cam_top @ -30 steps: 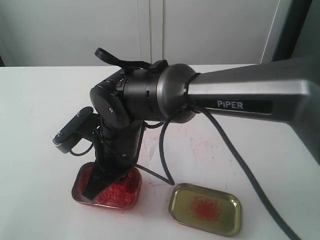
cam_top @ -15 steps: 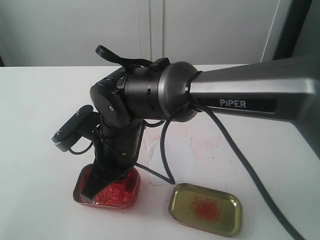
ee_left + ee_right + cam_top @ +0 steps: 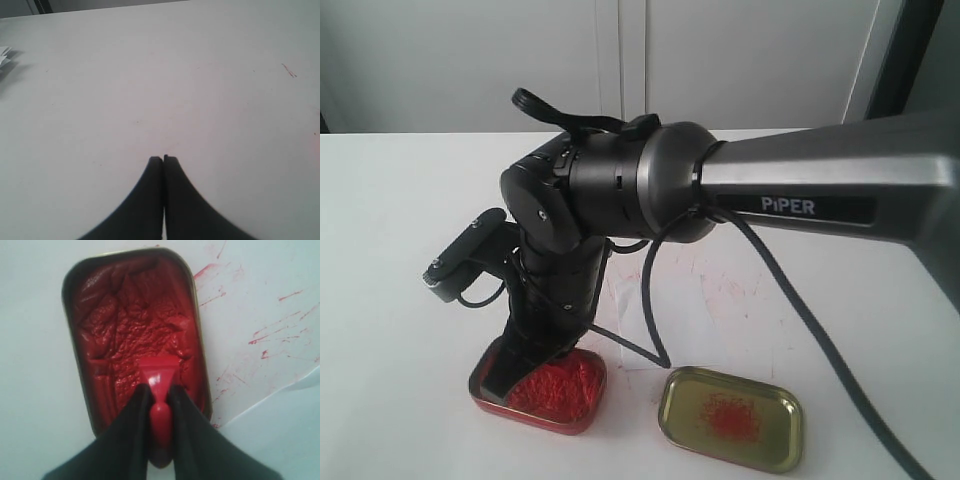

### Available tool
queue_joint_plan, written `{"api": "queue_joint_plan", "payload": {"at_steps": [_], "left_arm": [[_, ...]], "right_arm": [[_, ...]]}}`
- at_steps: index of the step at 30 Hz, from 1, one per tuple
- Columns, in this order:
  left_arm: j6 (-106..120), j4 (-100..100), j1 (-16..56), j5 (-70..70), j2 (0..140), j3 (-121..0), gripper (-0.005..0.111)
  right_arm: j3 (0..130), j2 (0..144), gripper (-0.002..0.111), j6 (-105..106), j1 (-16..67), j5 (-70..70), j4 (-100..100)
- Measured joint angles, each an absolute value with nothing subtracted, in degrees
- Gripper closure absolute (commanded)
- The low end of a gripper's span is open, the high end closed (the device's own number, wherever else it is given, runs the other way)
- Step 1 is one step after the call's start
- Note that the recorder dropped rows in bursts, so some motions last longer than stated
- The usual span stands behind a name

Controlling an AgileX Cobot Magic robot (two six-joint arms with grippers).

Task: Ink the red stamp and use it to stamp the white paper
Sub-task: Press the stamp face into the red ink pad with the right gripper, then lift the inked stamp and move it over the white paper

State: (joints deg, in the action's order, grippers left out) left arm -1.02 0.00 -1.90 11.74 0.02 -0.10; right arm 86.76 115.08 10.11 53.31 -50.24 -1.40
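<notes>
The red stamp (image 3: 158, 374) is pinched by its knob in my right gripper (image 3: 159, 392), which is shut on it. Its square base hangs just over the lumpy red ink in the rounded ink tin (image 3: 131, 325). In the exterior view the right gripper (image 3: 523, 374) points down into that tin (image 3: 542, 392), and its fingers hide the stamp. One corner of the white paper (image 3: 287, 412) lies beside the tin, and part of it shows behind the arm (image 3: 628, 312). My left gripper (image 3: 163, 159) is shut and empty above bare table.
A gold tin lid (image 3: 731, 418) with a red smear lies to the right of the ink tin. Red scratch marks (image 3: 272, 332) streak the white table (image 3: 400, 200). The right arm's black cable (image 3: 650, 300) hangs over the paper. A white crumpled thing (image 3: 4, 56) shows at the left wrist view's edge.
The right gripper has stayed almost still over the ink with the stamp. The ink tin has shifted a little toward the table's front and lies flatter. The left gripper shows no earlier view.
</notes>
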Motion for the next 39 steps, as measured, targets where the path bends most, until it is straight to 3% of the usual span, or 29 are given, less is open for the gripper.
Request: {"api": "queue_joint_plan", "payload": {"at_steps": [15,29,39], "left_arm": [[-1.02,0.0,-1.9,11.74,0.02,-0.1,0.107],[-1.02,0.0,-1.9,11.74,0.02,-0.1,0.107],[-1.02,0.0,-1.9,11.74,0.02,-0.1,0.107]], "right_arm": [[86.76,114.99,0.108,9.25,52.41,-50.24,-1.26],[86.76,114.99,0.108,2.95,39.9,-50.45,-1.58],[86.76,116.11,0.108,-4.91,38.02,-51.45,-6.9]]}}
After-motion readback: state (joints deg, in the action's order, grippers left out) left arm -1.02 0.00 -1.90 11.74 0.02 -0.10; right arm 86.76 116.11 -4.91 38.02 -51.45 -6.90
